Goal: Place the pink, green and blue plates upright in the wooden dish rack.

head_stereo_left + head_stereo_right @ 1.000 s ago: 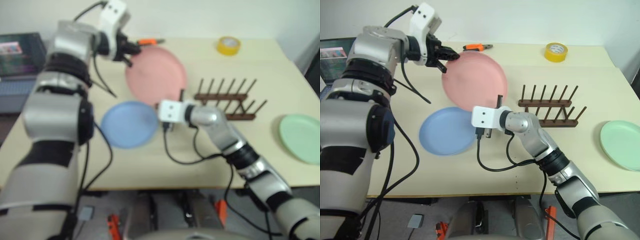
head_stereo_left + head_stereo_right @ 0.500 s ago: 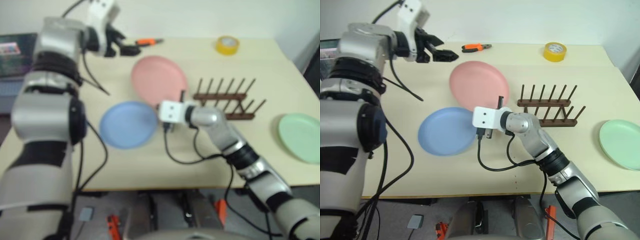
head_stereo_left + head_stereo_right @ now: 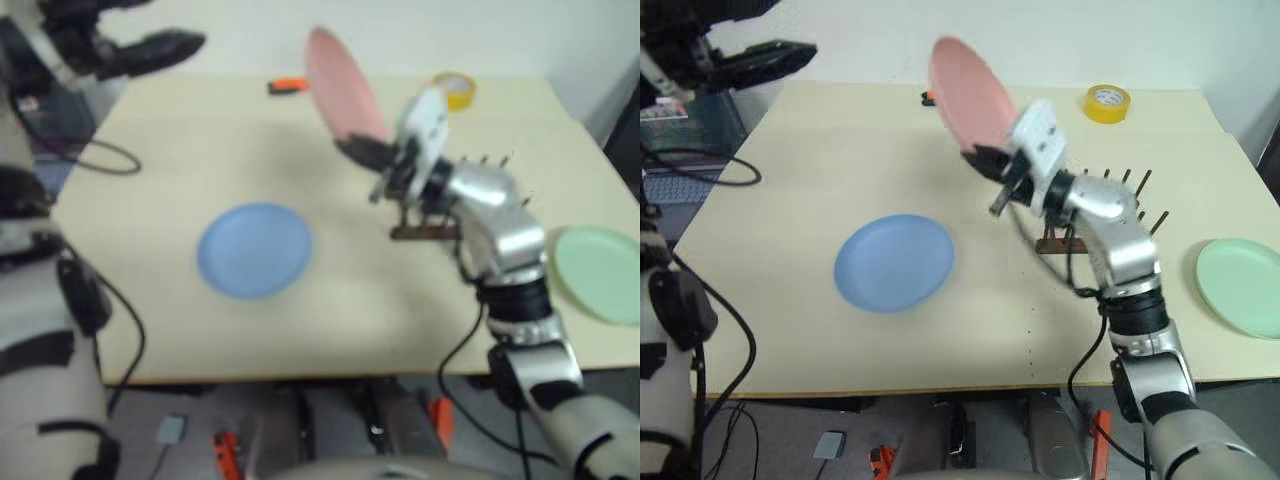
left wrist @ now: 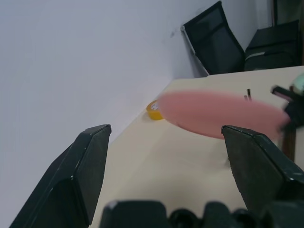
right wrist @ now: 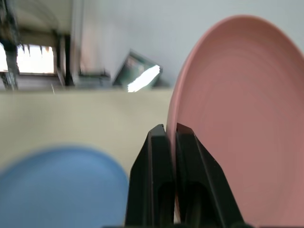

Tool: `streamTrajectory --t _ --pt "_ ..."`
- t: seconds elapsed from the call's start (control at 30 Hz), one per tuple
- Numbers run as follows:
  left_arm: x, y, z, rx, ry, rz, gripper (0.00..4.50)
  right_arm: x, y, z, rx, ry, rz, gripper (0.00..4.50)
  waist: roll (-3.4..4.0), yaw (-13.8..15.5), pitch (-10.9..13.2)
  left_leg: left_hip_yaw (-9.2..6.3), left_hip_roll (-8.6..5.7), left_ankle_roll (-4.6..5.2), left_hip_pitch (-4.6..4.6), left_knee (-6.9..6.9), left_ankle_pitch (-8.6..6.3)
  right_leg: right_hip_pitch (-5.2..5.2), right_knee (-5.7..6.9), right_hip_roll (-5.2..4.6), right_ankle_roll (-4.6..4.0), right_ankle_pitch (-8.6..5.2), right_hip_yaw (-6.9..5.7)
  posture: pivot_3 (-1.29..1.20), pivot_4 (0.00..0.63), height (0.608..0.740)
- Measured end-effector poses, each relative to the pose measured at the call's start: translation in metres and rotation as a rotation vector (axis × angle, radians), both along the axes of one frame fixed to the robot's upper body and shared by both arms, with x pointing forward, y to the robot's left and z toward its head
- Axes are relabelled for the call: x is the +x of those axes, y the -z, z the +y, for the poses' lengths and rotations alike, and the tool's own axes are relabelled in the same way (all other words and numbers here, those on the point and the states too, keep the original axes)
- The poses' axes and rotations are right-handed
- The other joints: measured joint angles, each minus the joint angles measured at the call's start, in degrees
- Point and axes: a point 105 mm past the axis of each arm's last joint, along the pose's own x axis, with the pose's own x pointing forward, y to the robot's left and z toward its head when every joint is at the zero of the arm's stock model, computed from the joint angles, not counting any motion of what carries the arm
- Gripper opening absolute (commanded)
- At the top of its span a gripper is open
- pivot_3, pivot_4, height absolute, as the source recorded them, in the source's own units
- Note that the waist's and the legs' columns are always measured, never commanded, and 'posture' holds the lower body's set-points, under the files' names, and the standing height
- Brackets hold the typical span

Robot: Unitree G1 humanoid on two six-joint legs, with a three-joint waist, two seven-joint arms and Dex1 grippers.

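my right fingers (image 5: 176, 142) are pinched tight on the rim of the pink plate (image 3: 968, 90), which i see lifted clear of the bench (image 3: 840, 150) and standing on edge, tilted, above the middle of the far half. the right gripper (image 3: 985, 160) holds it by its lower edge, with the plate rising toward 11 o'clock from the grip. my left fingers (image 4: 80, 175) are spread wide with nothing between them; the left gripper (image 3: 790, 55) sits high at about 10 o'clock of the scene, well apart from the plate.

the wooden dish rack (image 3: 1110, 195) is partly hidden behind my right arm, just at 4 o'clock of the right gripper, its pegs poking up with no plate in it. the blue plate (image 3: 894, 262) lies flat on the bench at 7 o'clock from the gripper, near the middle. the green plate (image 3: 1240, 285) lies flat close to the bench's right edge, at 4 o'clock, beyond the rack. a yellow tape roll (image 3: 1107, 102) rests at the far side, at 1 o'clock, and a small orange tool (image 3: 288, 86) lies near the far edge beside the raised plate.
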Motion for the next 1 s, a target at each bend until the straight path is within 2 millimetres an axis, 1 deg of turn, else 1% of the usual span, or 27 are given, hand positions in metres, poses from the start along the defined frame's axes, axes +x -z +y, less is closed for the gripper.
streamTrajectory --t 0.07,0.1,0.13,0.2,0.27,0.33,0.4,0.43,0.53,0.6,0.7,1.0 --pt "-0.010 0.008 0.000 -0.031 0.027 0.001 4.08 -0.002 -0.025 -0.017 0.125 -0.032 0.046 0.00 0.00 0.10 0.00 0.01 -0.02 0.06 0.00 0.00 0.05 0.03 0.00 -0.04 0.00 0.04 0.00 0.00 0.150 0.740" --pt "-0.017 0.014 -0.001 -0.047 0.049 -0.006 4.08 -0.002 -0.041 -0.030 0.207 -0.054 0.082 0.00 0.00 0.14 0.00 0.04 -0.03 0.08 0.01 0.00 0.06 0.04 -0.03 -0.08 0.00 0.06 0.03 0.00 0.150 0.740" --pt "-0.021 0.024 -0.006 -0.062 0.078 0.009 4.08 -0.003 -0.061 -0.052 0.288 -0.055 0.099 0.00 0.00 0.56 0.00 0.04 -0.07 0.12 0.02 0.00 0.09 0.06 -0.04 -0.16 0.01 0.07 0.00 0.00 0.150 0.740" --pt "-0.023 0.038 -0.008 -0.101 0.091 0.045 4.08 -0.008 -0.089 -0.087 0.391 -0.044 0.094 0.00 -0.10 1.17 -0.06 0.00 -0.06 0.14 0.01 -0.01 0.10 0.10 -0.10 -0.17 0.00 0.08 -0.07 0.00 0.150 0.740" --pt "-0.025 0.044 -0.009 -0.126 0.090 0.060 4.08 -0.011 -0.101 -0.114 0.461 -0.036 0.113 0.00 -0.33 1.31 -0.21 -0.02 -0.06 0.14 0.02 -0.04 0.10 0.13 -0.14 -0.14 -0.02 0.07 -0.10 0.00 0.150 0.740" --pt "-0.028 0.046 -0.016 -0.141 0.102 0.055 4.08 -0.011 -0.099 -0.142 0.509 -0.046 0.203 0.00 -0.37 1.31 -0.23 0.05 -0.12 0.16 0.04 -0.06 0.11 0.16 -0.19 -0.18 -0.02 0.08 -0.01 0.00 0.150 0.740" --pt "-0.029 0.049 -0.019 -0.151 0.105 0.059 4.08 -0.013 -0.097 -0.164 0.552 -0.042 0.266 0.00 -0.35 1.19 -0.23 0.16 -0.17 0.20 0.06 -0.12 0.13 0.14 -0.20 -0.20 -0.01 0.08 0.11 0.00 0.150 0.740" --pt "-0.028 0.051 -0.019 -0.152 0.103 0.065 4.08 -0.016 -0.098 -0.173 0.568 -0.043 0.280 0.00 -0.34 1.16 -0.23 0.17 -0.17 0.21 0.08 -0.15 0.14 0.13 -0.21 -0.19 -0.01 0.08 0.12 0.00 0.150 0.740" --pt "-0.025 0.055 -0.023 -0.160 0.099 0.081 4.08 -0.028 -0.097 -0.191 0.584 -0.081 0.328 0.00 -0.34 0.92 -0.23 0.18 -0.15 0.21 0.11 -0.20 0.14 0.13 -0.23 -0.10 -0.01 0.07 0.13 0.00 0.150 0.740" --pt "-0.023 0.058 -0.027 -0.151 0.105 0.094 4.08 -0.030 -0.091 -0.199 0.588 -0.074 0.357 0.00 -0.32 0.78 -0.24 0.20 -0.16 0.21 0.16 -0.22 0.14 0.13 -0.23 -0.05 0.01 0.06 0.18 0.00 0.150 0.740" --pt "-0.021 0.062 -0.031 -0.144 0.113 0.108 4.08 -0.026 -0.077 -0.207 0.600 -0.046 0.419 0.00 -0.31 0.48 -0.24 0.22 -0.16 0.22 0.18 -0.21 0.14 0.12 -0.20 -0.03 0.19 -0.04 0.21 0.00 0.150 0.740" --pt "-0.018 0.065 -0.034 -0.140 0.111 0.125 4.08 -0.020 -0.054 -0.213 0.615 0.006 0.506 0.00 -0.28 0.41 -0.25 0.24 -0.13 0.23 0.17 -0.21 0.15 0.13 -0.26 -0.06 0.24 -0.03 0.26 0.00 0.150 0.740"
